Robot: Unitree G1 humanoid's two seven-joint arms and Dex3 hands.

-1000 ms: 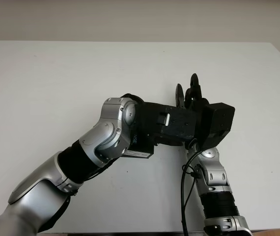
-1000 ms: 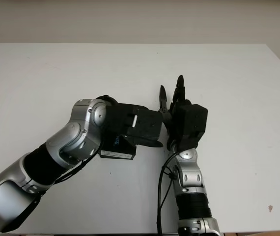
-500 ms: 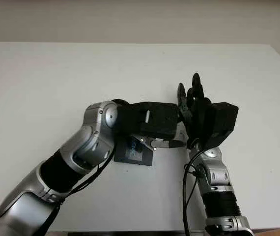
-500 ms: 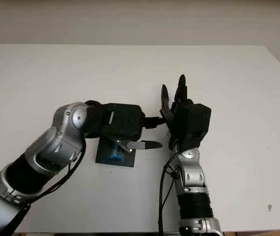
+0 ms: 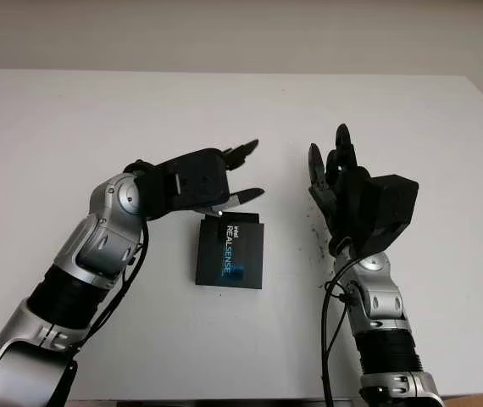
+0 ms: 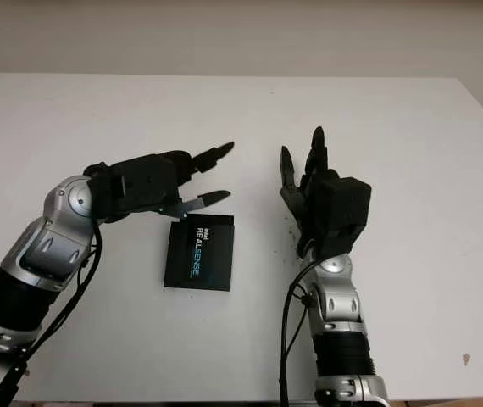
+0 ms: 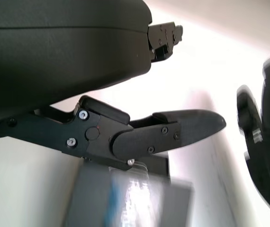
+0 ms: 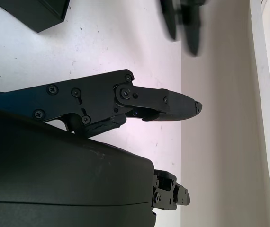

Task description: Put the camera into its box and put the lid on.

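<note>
Lying mid-table, the box has its lid on askew; left hand and right hand are held open, empty.

1. The box lay with its lid askew on the tabletop, near its front middle.
2. The left hand, open, hung just behind the box, toward its left.
3. The right hand, open, stood right of the box, apart from it.
</note>
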